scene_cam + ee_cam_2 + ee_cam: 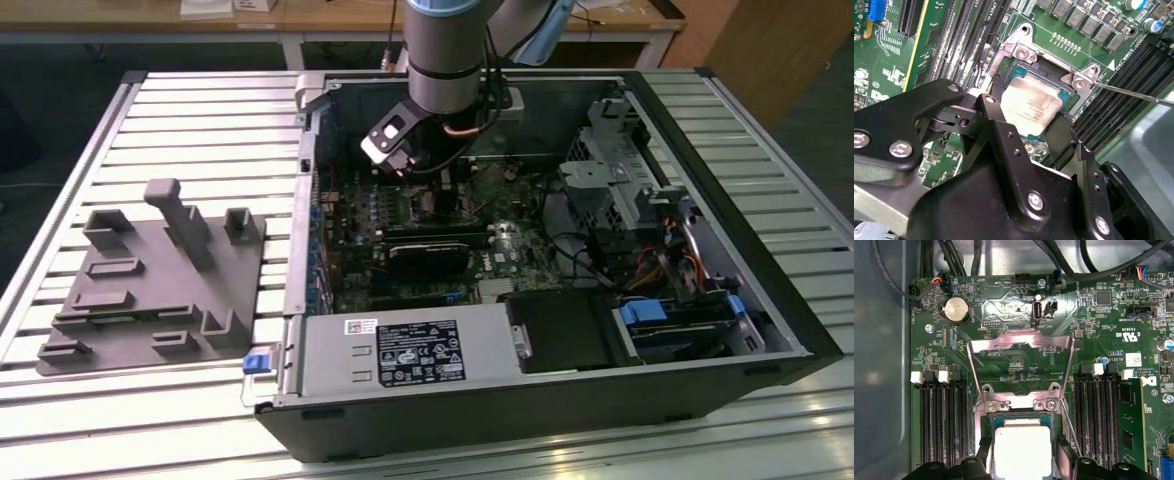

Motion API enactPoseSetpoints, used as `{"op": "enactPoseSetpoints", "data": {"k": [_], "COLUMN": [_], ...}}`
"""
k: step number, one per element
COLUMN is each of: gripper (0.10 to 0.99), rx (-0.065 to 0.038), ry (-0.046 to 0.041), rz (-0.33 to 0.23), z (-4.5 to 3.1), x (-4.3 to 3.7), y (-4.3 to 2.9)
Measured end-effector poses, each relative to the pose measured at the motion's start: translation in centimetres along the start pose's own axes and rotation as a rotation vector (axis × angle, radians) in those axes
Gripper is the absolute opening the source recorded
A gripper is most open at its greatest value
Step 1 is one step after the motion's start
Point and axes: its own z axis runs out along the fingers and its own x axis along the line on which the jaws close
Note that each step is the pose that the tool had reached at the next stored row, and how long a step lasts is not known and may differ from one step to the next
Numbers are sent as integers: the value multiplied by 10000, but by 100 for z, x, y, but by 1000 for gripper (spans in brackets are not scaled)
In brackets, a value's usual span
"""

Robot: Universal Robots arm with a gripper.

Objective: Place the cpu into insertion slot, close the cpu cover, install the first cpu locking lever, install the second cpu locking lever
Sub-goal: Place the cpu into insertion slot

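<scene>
The cpu (1031, 102) is a pale silver square lying in the insertion slot (1051, 80), whose dark rim frames it. My gripper (1031, 107) straddles the chip, with one black finger (998, 95) standing clear of one edge and the other finger (1066, 127) clear of the opposite edge. In the first wrist view the cpu (1021, 447) sits between the same fingers (985, 455), just inside the slot's rim (1021, 416). The cpu cover (974, 370) stands swung open behind the slot. A thin locking lever (1134, 93) sticks out beside the socket. In the exterior view my gripper (407, 165) reaches down into the case.
Long black memory slots (939, 420) flank the socket on both sides. A coin battery (956, 309) and cables lie beyond the cover. The open computer case (787, 330) holds a power supply (400, 350) and drive cage (614, 170). A grey fixture (147, 280) sits at the exterior view's left.
</scene>
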Motion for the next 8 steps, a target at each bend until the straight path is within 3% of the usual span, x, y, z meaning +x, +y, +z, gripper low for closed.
{"op": "enactPoseSetpoints", "data": {"k": [8], "gripper": [616], "rx": [0], "ry": [0], "rz": [0], "z": [-107], "x": [2], "y": [6]}}
